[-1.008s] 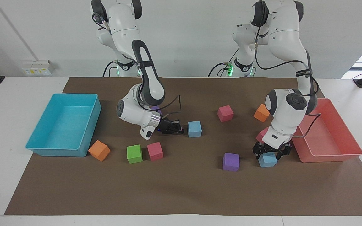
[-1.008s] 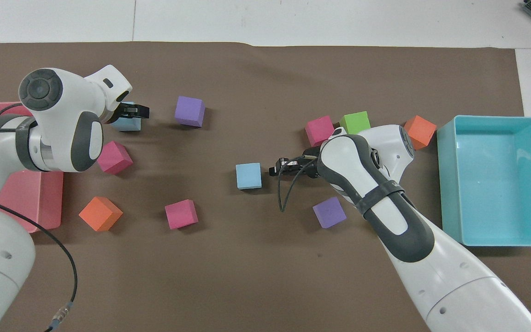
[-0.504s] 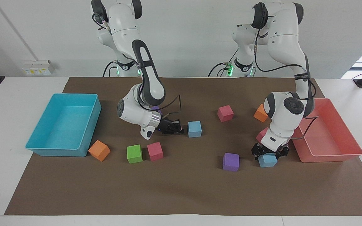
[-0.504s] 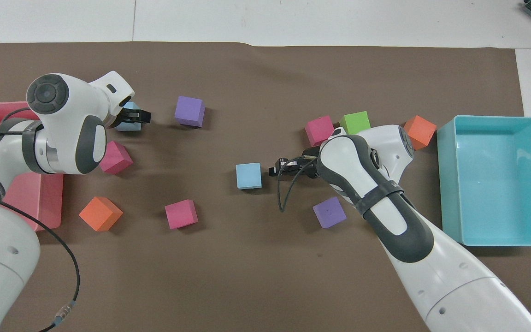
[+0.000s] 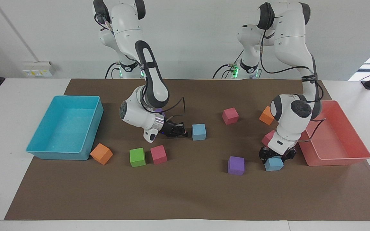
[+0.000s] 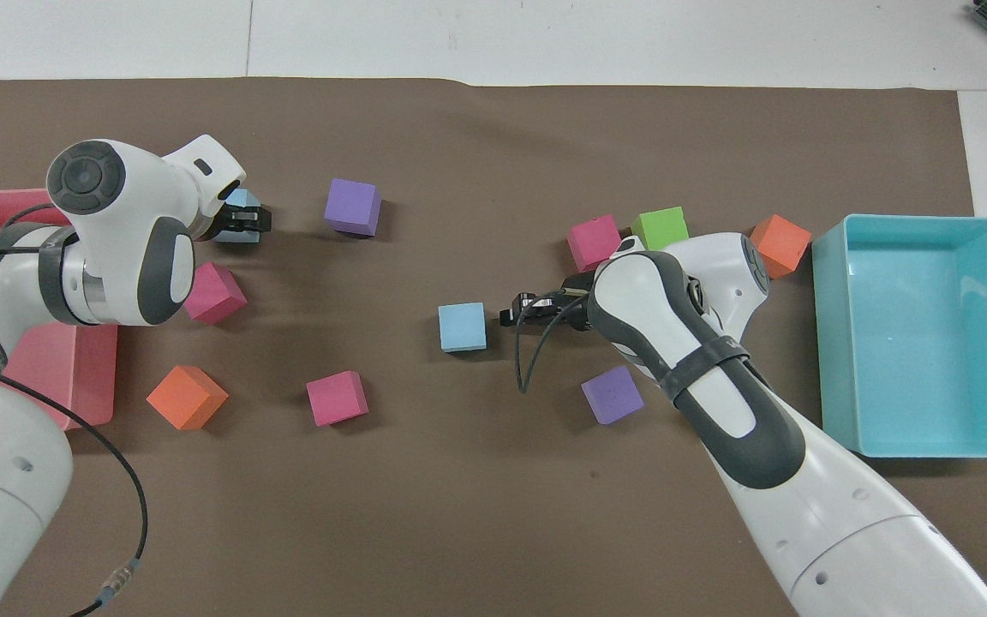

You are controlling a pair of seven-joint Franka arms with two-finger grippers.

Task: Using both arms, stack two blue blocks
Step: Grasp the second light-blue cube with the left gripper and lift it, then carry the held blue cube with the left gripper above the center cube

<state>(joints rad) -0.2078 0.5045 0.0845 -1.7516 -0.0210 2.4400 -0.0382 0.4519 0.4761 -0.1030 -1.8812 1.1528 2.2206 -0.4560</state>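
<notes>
One blue block (image 5: 274,164) (image 6: 236,231) lies on the brown mat beside the red tray, toward the left arm's end of the table. My left gripper (image 5: 276,157) (image 6: 245,221) is down on it, with its fingers still wide open around the block. The second blue block (image 5: 198,132) (image 6: 462,326) sits alone near the middle of the mat. My right gripper (image 5: 180,132) (image 6: 512,312) hangs low beside that block, a small gap away, shut on nothing.
A turquoise bin (image 5: 59,155) stands at the right arm's end and a red tray (image 5: 336,158) at the left arm's end. Purple (image 5: 236,165), pink (image 5: 230,115), orange (image 5: 101,153) and green (image 5: 137,157) cubes are scattered on the mat.
My left gripper has sunk a little onto the blue block by the red tray, and its fingers have just begun to close. The right arm has not moved.
</notes>
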